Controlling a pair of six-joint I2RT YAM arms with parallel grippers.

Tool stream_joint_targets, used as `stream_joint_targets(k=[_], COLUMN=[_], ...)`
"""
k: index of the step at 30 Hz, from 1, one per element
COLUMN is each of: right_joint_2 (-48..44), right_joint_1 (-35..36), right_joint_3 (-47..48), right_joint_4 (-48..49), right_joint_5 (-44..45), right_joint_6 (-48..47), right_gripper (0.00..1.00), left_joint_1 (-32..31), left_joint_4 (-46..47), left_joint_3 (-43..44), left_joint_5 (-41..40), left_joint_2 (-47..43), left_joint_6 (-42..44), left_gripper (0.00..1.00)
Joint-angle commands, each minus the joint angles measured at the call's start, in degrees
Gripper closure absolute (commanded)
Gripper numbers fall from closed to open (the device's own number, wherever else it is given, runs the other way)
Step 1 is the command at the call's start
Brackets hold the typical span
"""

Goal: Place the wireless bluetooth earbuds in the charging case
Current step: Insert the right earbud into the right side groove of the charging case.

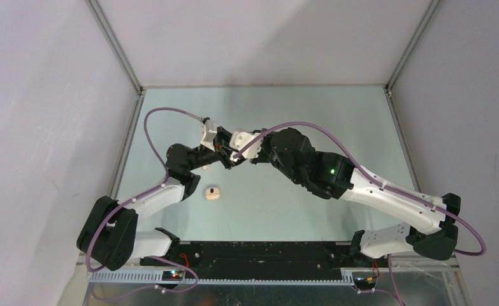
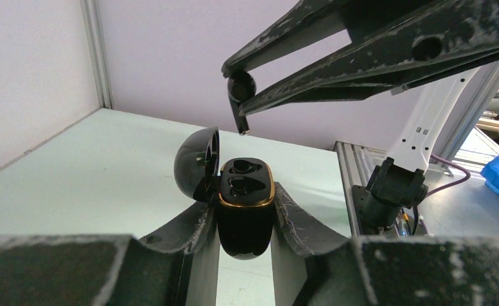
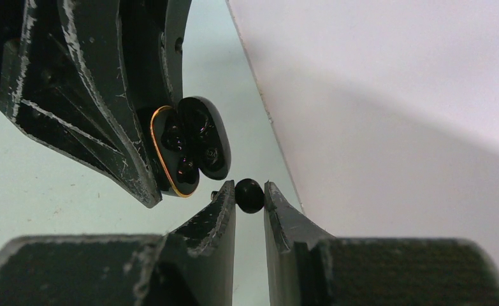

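Two robot arms meet above the middle of the pale green table [image 1: 336, 108]. The left gripper [image 2: 245, 213] is clamped on a glossy black charging case [image 2: 245, 237], one finger pressed to each flank of its lower shell, holding it upright and off the surface. The case's domed lid [image 2: 194, 156] stands swung back at about 10 o'clock from the gold-trimmed rim [image 2: 246, 203]. Inside the rim two moulded wells face up; both look dark and shiny, and whether anything sits in them cannot be told.

At 12 o'clock from the open mouth, just apart from it, the right gripper [image 3: 249, 195] pinches a black earbud [image 2: 241, 86] between its fingertips, the bud's short stem pointing down toward the case.

On the table, well apart from both grippers at roughly 7 o'clock from where they meet, a small beige pebble-shaped piece [image 1: 213, 192] with a dark spot lies alone beside the left arm's forearm
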Motion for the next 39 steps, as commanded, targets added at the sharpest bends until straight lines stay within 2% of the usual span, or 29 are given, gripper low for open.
stream_joint_targets(k=[1,21,39], right_joint_2=[-1.9,0.3,0.6], right_joint_1=[1.0,1.4,1.8], right_joint_3=[1.1,-2.8,-4.8], right_joint_4=[2.6,7.1,7.2], right_joint_5=[1.5,1.8,0.5], right_joint_6=[-0.1,-0.9,-1.4], right_gripper=[0.78,0.78,0.78], left_joint_1=[-0.2,-0.2,-0.2], left_joint_4=[-0.5,2.5,4.5], left_joint_3=[0.8,1.7,2.0], left_joint_5=[-1.2,0.2,0.8], left_joint_2=[0.4,1.1,1.2], left_joint_6=[0.0,-5.7,-9.0], left_gripper=[1.0,0.99,0.99])
